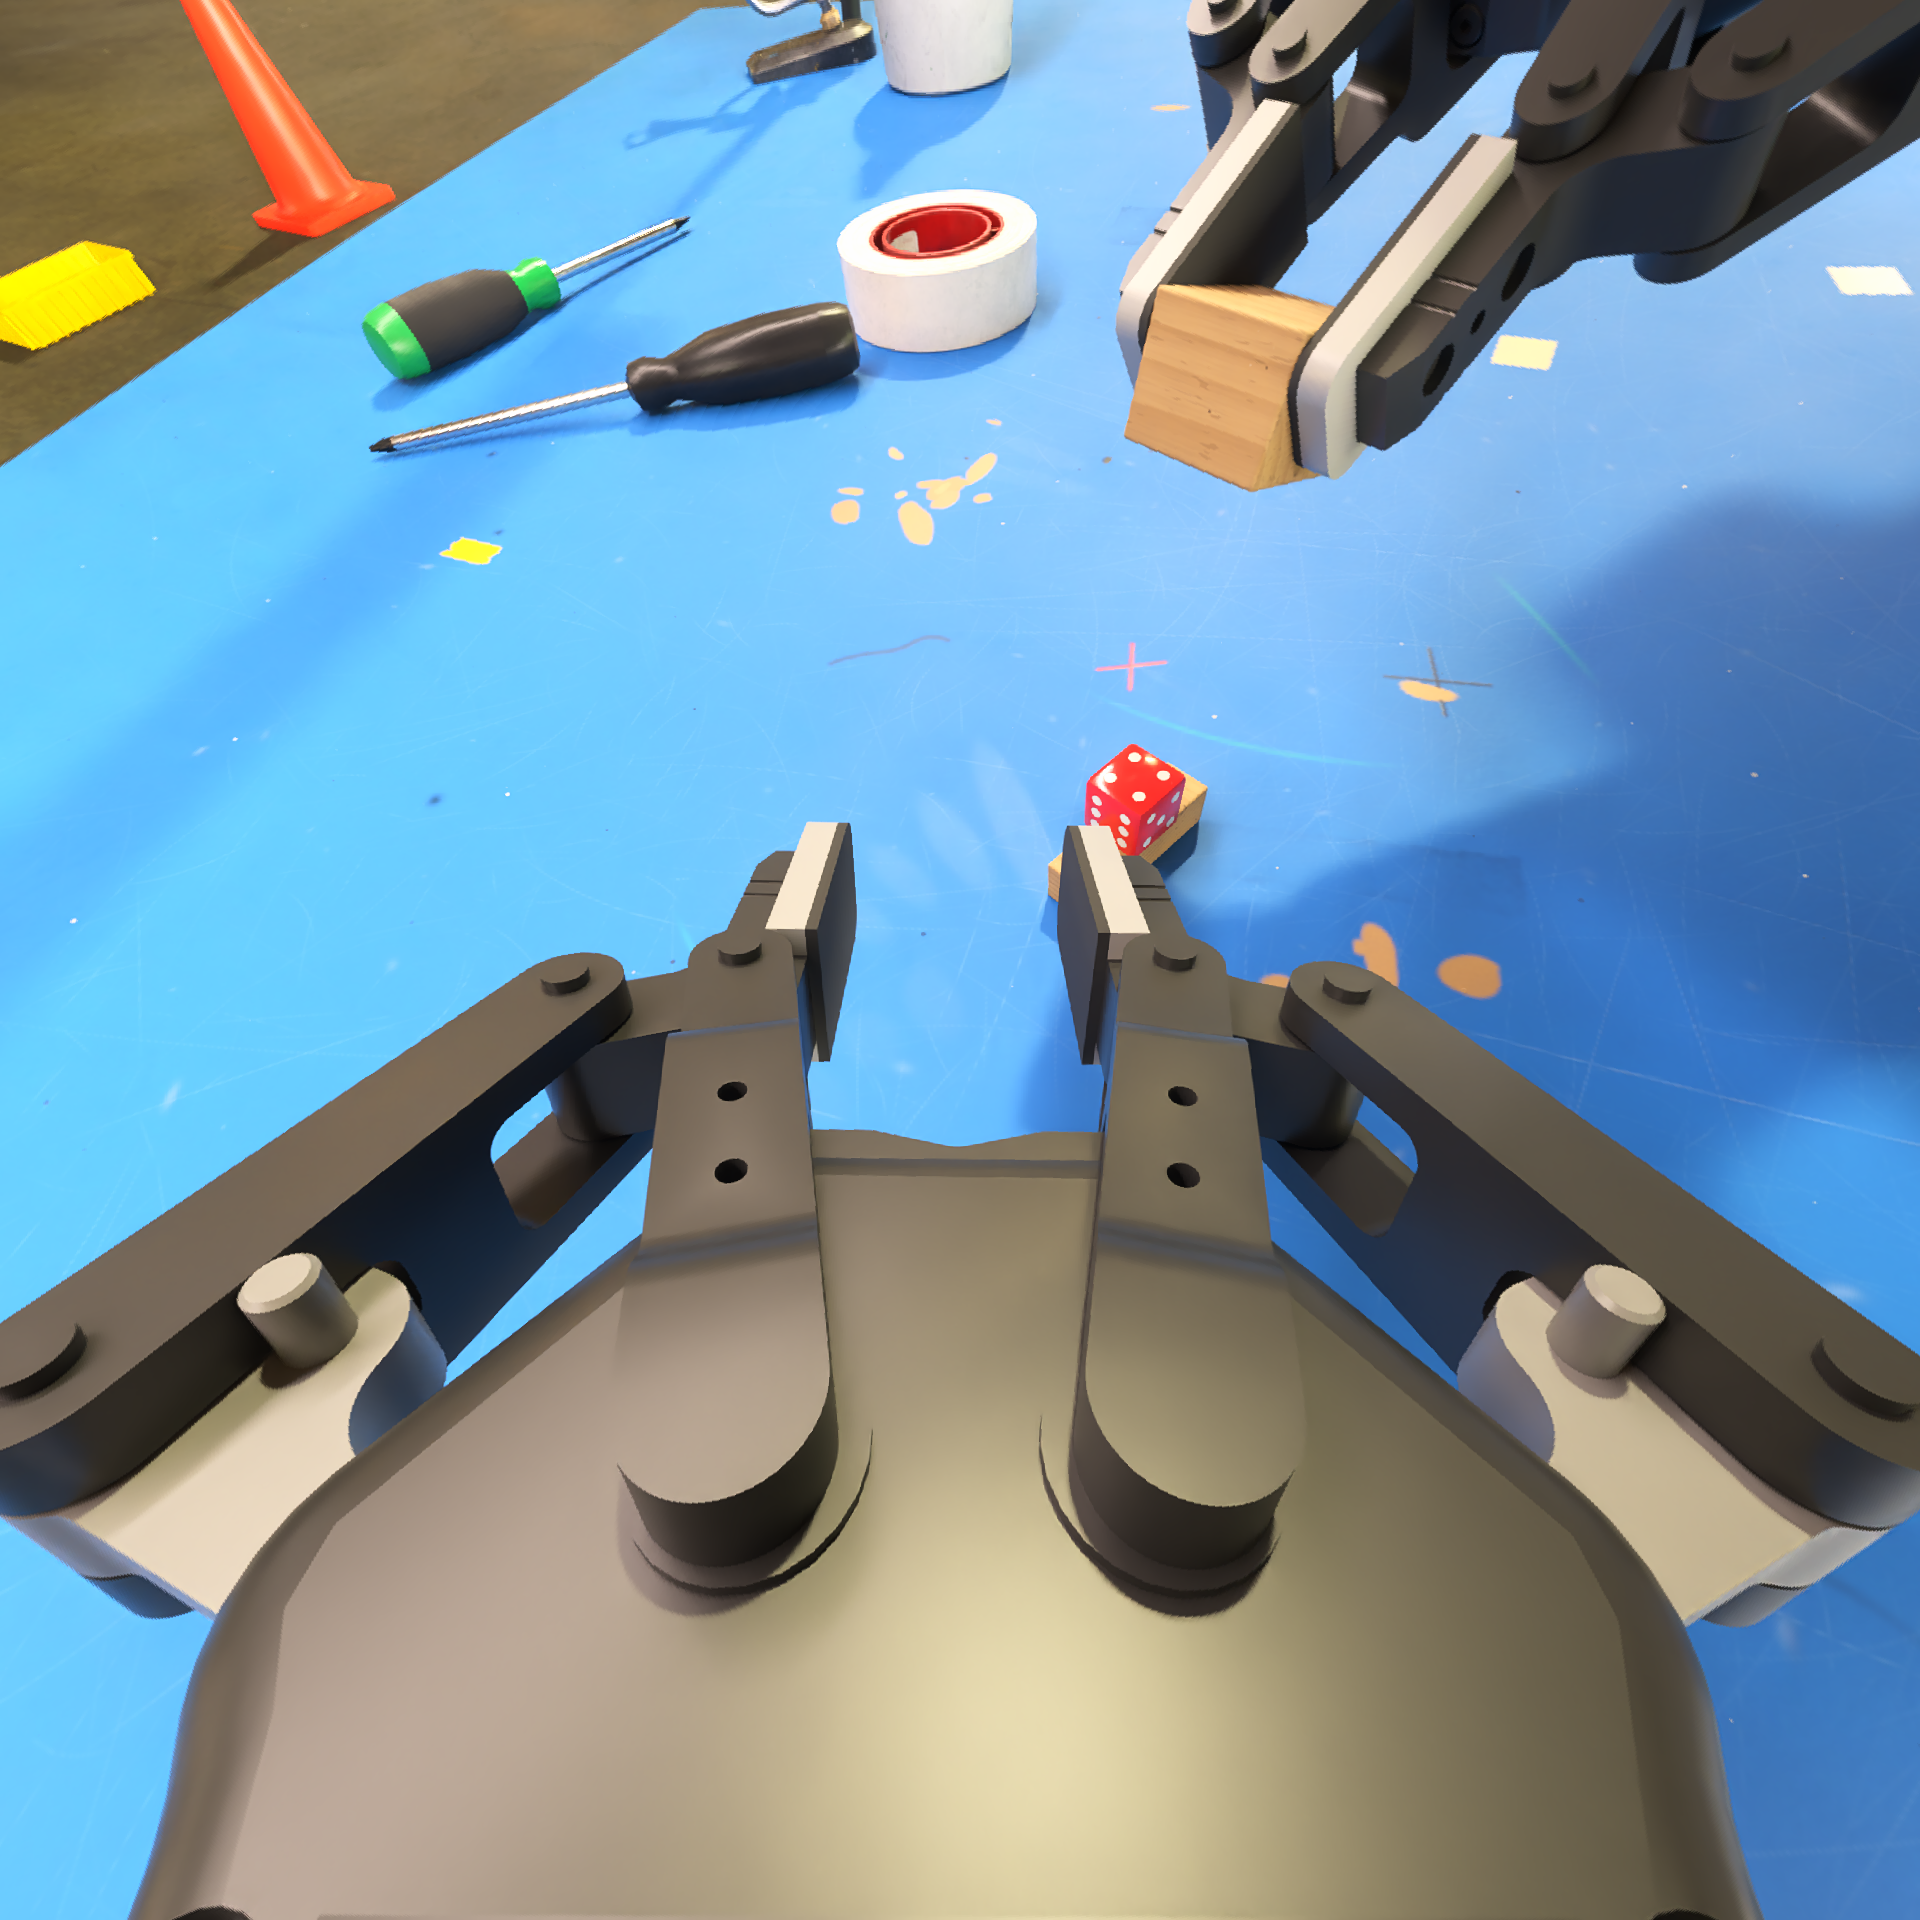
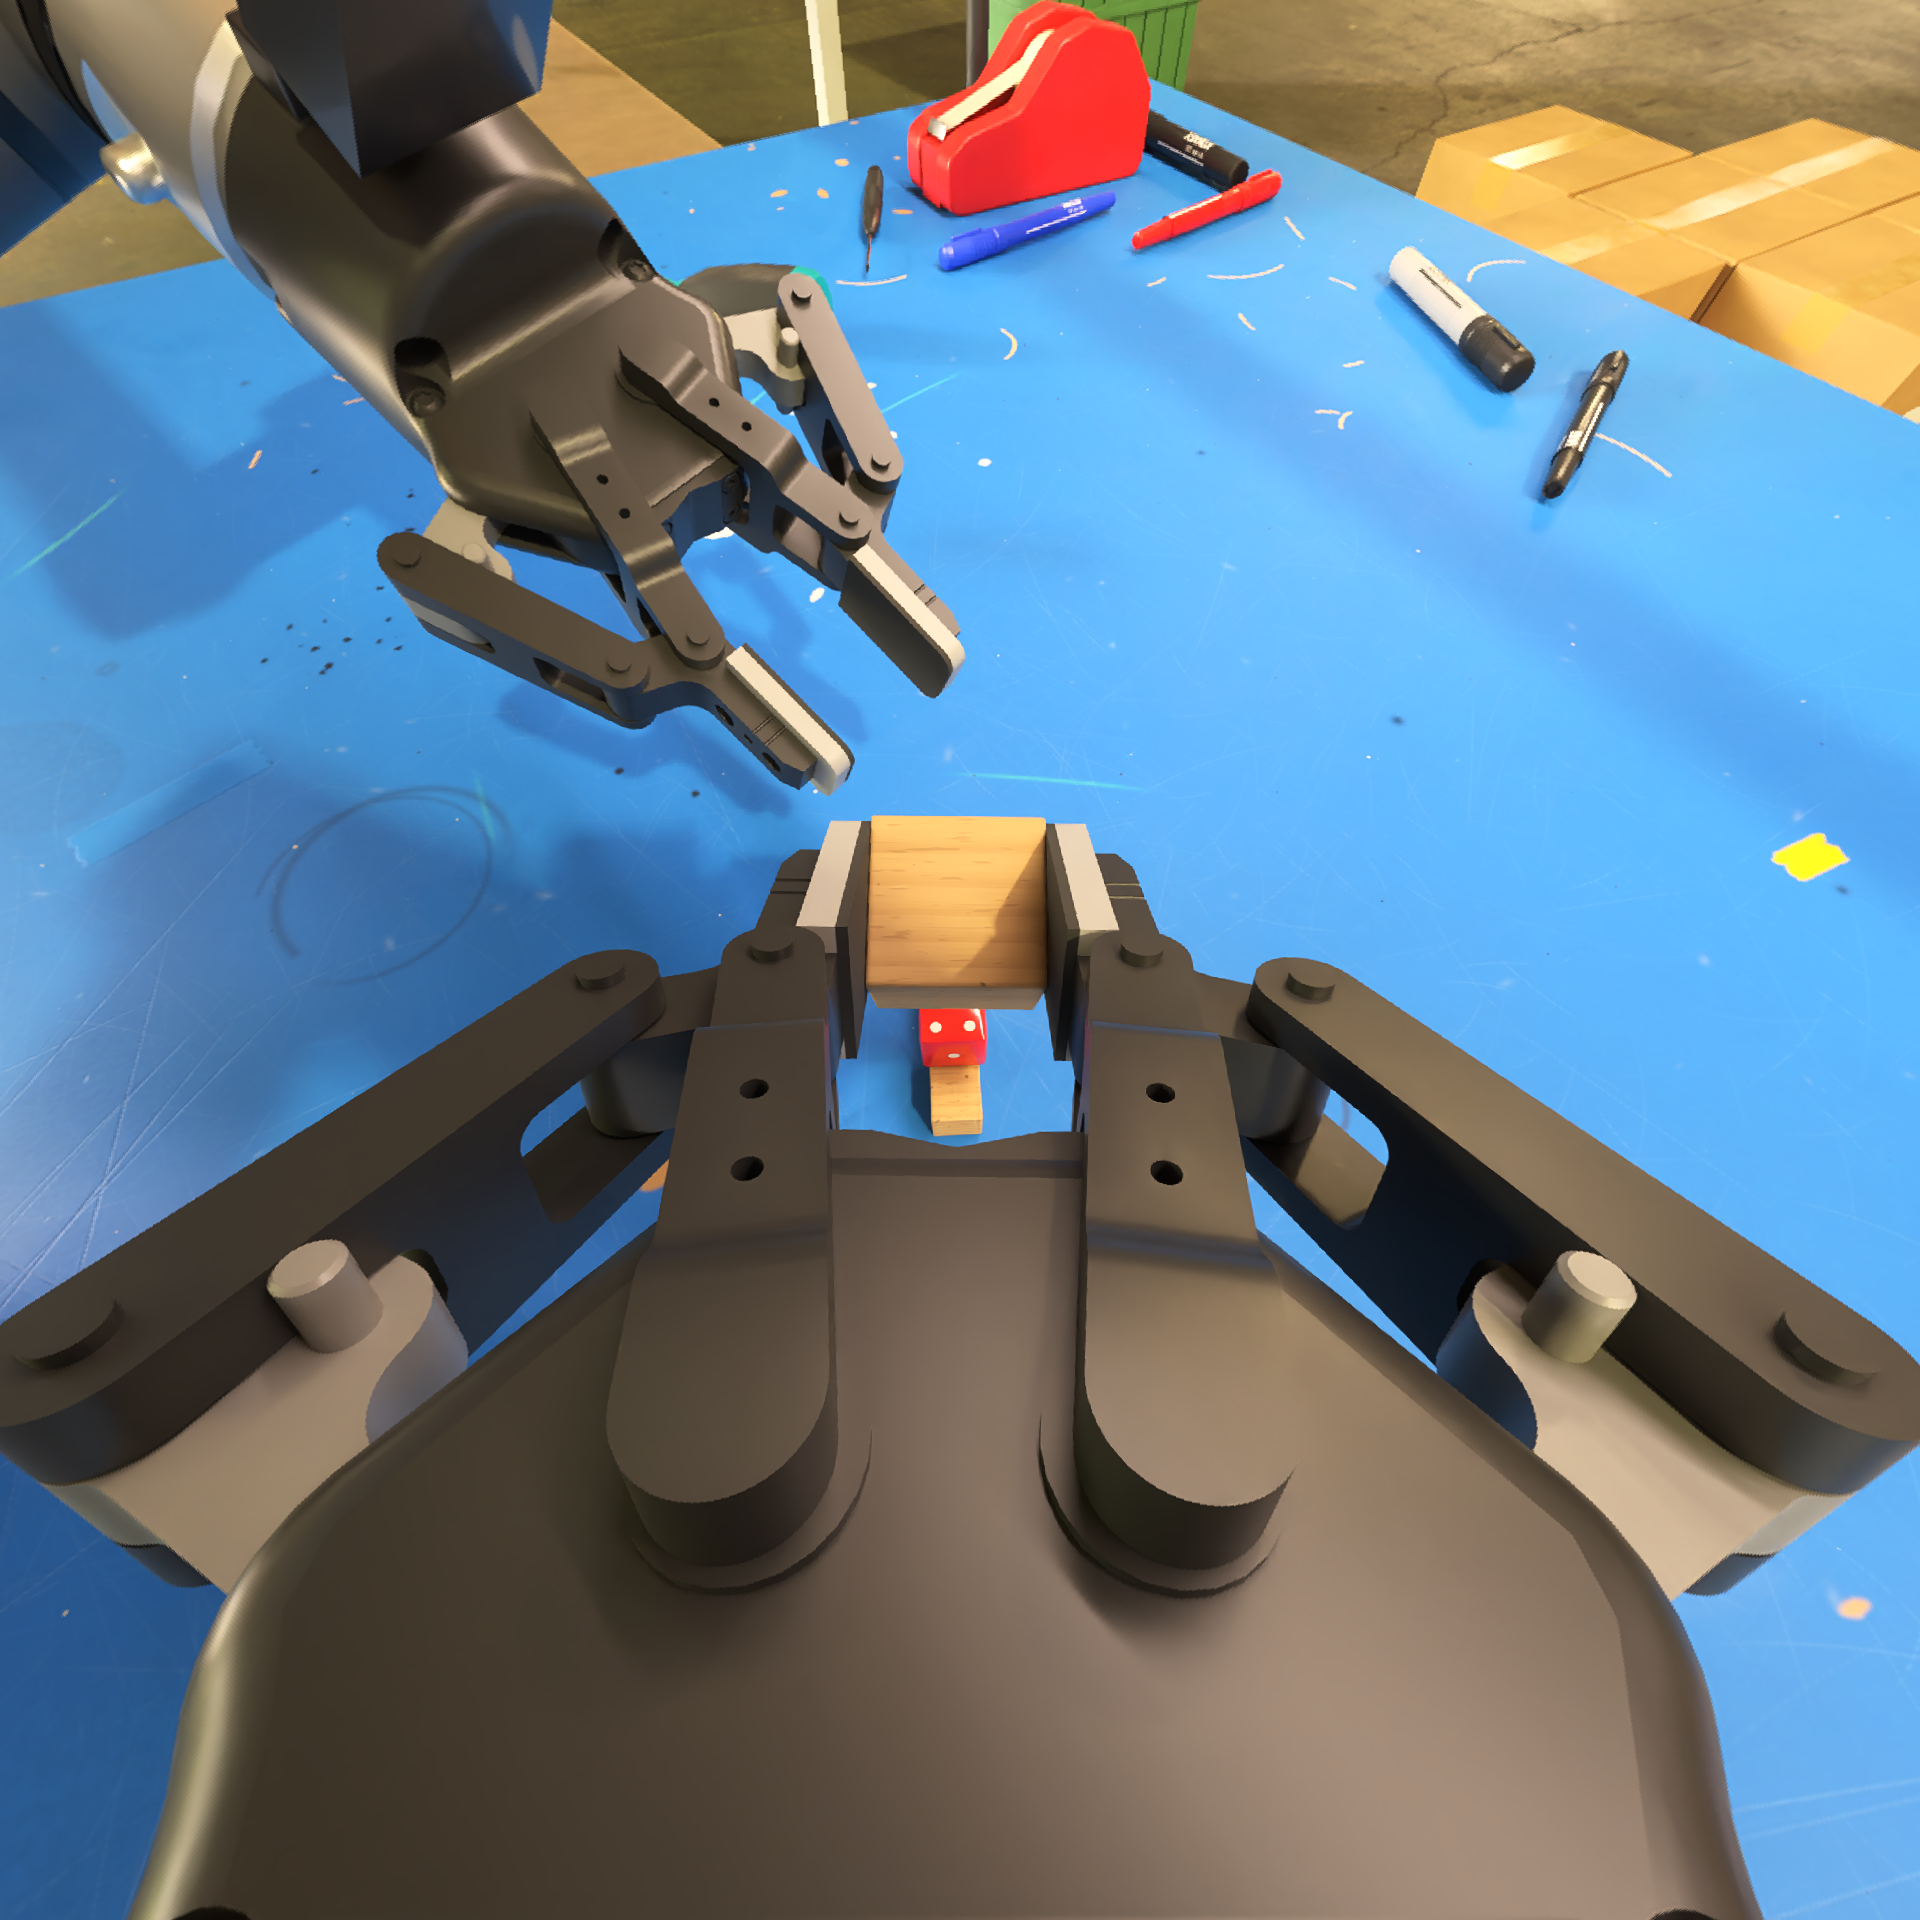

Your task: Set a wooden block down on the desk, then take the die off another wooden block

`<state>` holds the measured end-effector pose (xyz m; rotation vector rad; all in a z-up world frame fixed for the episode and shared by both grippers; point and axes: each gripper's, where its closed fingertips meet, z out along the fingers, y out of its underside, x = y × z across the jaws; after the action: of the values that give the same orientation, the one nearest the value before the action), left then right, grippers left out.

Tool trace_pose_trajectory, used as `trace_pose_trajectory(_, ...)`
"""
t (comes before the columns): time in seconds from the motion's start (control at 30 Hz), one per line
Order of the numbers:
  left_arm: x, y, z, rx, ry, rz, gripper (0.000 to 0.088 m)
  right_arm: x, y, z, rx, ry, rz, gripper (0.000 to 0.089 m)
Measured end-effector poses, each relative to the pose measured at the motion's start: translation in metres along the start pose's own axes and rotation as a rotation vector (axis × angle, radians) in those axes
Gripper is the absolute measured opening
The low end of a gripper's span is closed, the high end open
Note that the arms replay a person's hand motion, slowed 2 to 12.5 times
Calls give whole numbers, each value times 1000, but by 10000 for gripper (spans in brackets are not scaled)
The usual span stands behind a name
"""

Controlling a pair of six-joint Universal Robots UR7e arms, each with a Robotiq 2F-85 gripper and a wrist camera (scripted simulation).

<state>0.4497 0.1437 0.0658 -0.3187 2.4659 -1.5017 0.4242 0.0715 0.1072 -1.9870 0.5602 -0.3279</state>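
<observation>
My right gripper [image 2: 956, 862] is shut on a wooden block [image 2: 956, 899] and holds it above the blue desk [image 2: 1351, 644]. The same block [image 1: 1210, 379] and right gripper [image 1: 1231, 384] show at the upper right of the left wrist view. A red die [image 1: 1132, 798] sits on a second, flat wooden block [image 1: 1184, 810] on the desk; both also show below the held block, the die [image 2: 951, 1034] and the flat block [image 2: 956, 1101]. My left gripper [image 1: 961, 868] is open and empty, hovering just left of the die; it also shows in the right wrist view [image 2: 899, 717].
Two screwdrivers [image 1: 468, 312] [image 1: 727, 364], a white tape roll [image 1: 940, 265] and a white cup [image 1: 945, 42] lie far from the left gripper. An orange cone [image 1: 281, 135] stands off the desk. A red tape dispenser [image 2: 1029, 114], markers [image 2: 1023, 229] [image 2: 1460, 317] and cardboard boxes [image 2: 1714, 218] lie beyond.
</observation>
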Motion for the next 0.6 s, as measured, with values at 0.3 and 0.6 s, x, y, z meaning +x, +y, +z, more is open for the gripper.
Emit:
trace_pose_trajectory(0.3, -1, 0, 1, -2, -2, -2, 359, -5, 1, 2, -17, 2, -30, 282)
trace_pose_trajectory(0.6, 0, 0, 1, -2, -1, -3, 359, -5, 5, 4, -45, 20, -50, 282)
